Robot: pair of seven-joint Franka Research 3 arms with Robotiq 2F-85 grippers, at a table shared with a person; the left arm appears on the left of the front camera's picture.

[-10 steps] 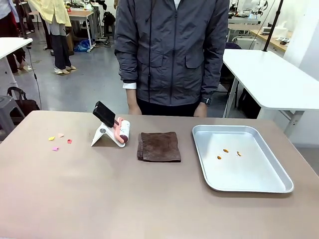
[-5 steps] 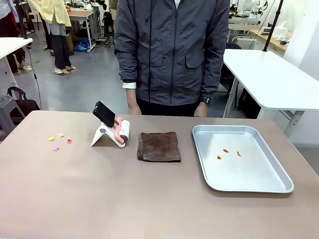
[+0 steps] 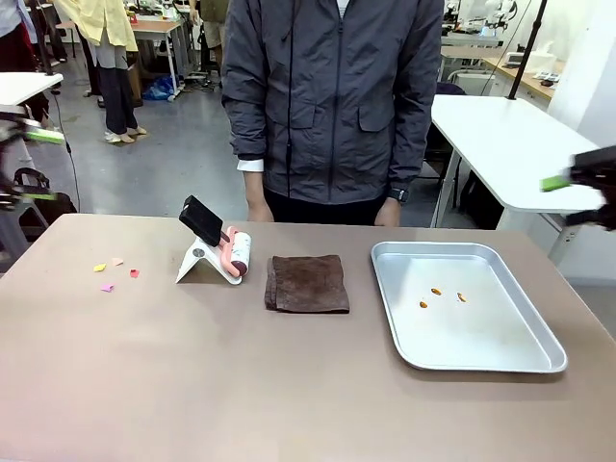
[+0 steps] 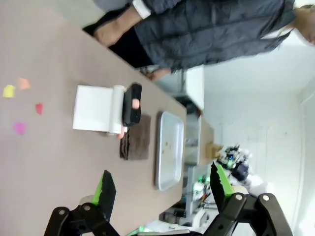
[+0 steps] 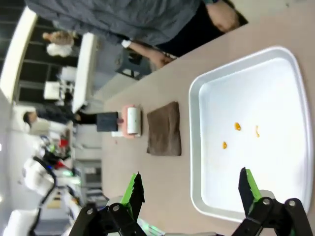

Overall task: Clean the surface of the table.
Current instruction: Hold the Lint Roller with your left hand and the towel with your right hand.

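Table (image 3: 192, 385): matte taupe top, taking up the whole near field of the front view, with the person (image 3: 332, 106) standing at its far edge, mid. Person's hands (image 3: 258, 206) are hanging just behind that edge, not touching anything on the top.

Items on the table, left to right:
- Paper scraps (image 3: 115, 272): 4 small bits (yellow, pale pink, red, magenta) lying loose in a cluster at far left, directly on the top.
- Lint roller (image 3: 238, 254): sitting on a white stand (image 3: 196, 262), black handle tilting up to the left. It is right of the scraps and apart from them.
- Brown cloth (image 3: 307, 283): lying folded and flat just right of the roller, approx. centre.
- Steel tray (image 3: 481, 337): lying flat on the right half, apart from the cloth. 3 small orange bits (image 3: 436, 291) are lying on its floor toward the far side.

L gripper (image 4: 162, 188): fingers spread wide, nothing between them. It is hovering off the table's left end and looking along the top toward the scraps, roller, cloth and tray. In the front view it is showing blurred at the left edge, above table level.

R gripper (image 5: 190, 189): fingers likewise spread wide and gripping nothing. It is hovering off the right end, with the tray nearest its camera. In the front view it is showing blurred at the right edge, one green pad (image 3: 555, 183) visible, above the tray's far right corner and clear of it.
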